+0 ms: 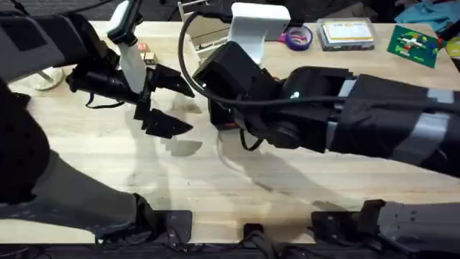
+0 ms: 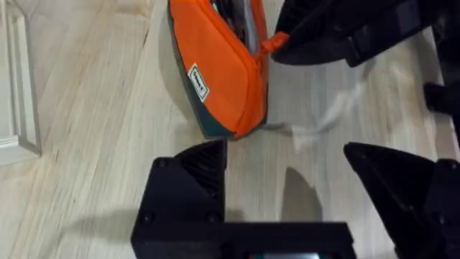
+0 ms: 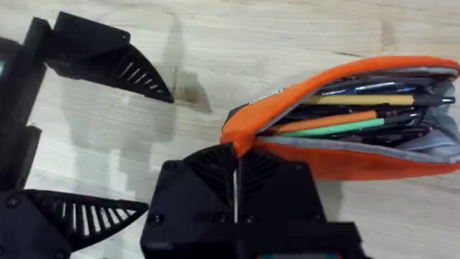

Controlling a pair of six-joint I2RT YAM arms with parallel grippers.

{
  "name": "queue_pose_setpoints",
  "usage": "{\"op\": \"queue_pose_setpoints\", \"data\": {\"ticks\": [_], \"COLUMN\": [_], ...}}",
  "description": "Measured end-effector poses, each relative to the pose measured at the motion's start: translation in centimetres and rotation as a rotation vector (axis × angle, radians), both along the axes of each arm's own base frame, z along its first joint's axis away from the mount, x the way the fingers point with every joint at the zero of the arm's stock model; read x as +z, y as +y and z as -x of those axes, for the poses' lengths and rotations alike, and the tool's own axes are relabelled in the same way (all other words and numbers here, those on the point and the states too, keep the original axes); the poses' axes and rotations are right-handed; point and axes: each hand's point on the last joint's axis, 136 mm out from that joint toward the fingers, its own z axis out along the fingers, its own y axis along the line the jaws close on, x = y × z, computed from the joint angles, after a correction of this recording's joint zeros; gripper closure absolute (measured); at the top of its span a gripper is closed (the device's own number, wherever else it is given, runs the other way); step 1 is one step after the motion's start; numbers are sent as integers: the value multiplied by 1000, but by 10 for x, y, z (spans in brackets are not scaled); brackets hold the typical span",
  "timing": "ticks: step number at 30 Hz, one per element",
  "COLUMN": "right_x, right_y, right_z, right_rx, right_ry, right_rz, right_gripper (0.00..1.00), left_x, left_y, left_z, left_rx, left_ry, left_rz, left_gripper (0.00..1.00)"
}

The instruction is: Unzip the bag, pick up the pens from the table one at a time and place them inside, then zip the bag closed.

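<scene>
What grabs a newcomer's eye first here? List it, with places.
The orange bag lies unzipped on the table, pens packed inside. The right gripper is shut on its zipper end, and the left gripper hangs open just beside it, near the table's middle.

Back edge of the bench is where the clutter sits: a roll of purple tape [image 1: 298, 36], and just right of it a clear plastic box [image 1: 347, 34] with a yellow-and-white label on top. Further right there's a green card [image 1: 412, 44] lying at an angle. A white stand [image 1: 256, 27] rises mid-back, and a small red-and-white block [image 1: 145, 52] sits toward the left.
</scene>
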Motion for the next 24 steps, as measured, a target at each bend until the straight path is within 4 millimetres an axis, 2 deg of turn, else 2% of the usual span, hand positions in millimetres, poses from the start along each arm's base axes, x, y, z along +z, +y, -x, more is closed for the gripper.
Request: {"op": "queue_pose_setpoints", "data": {"ticks": [6, 15, 24], "right_x": [0, 0, 0], "right_y": [0, 0, 0], "right_z": [0, 0, 0], "right_rx": [0, 0, 0], "right_ry": [0, 0, 0], "right_rz": [0, 0, -1], "right_gripper": [972, 972, 972], "left_x": [-6, -16, -23], "left_y": [-9, -33, -57], "left_z": [-4, -9, -32], "left_rx": [-15, -105, -122], "left_ry": [7, -50, -127], "left_rz": [32, 33, 9], "left_gripper": [7, 7, 7]}}
